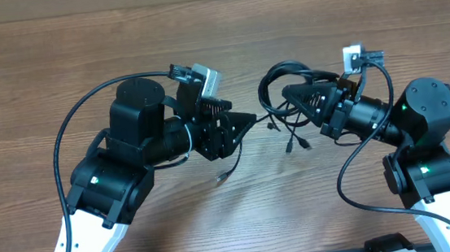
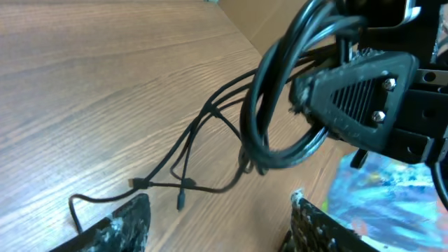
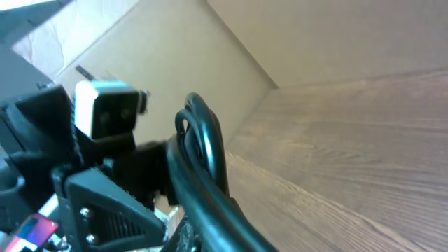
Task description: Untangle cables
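Across the top of the overhead frame the wooden table leaves free passage, but at centre the cables block the narrow gap between left gripper and right gripper.

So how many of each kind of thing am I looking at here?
Robot arms: 2
Grippers: 2
Wrist cameras: 2
Tangle of black cables: 1 (the single cords are too bunched to count)
Table: 1
Total: 8
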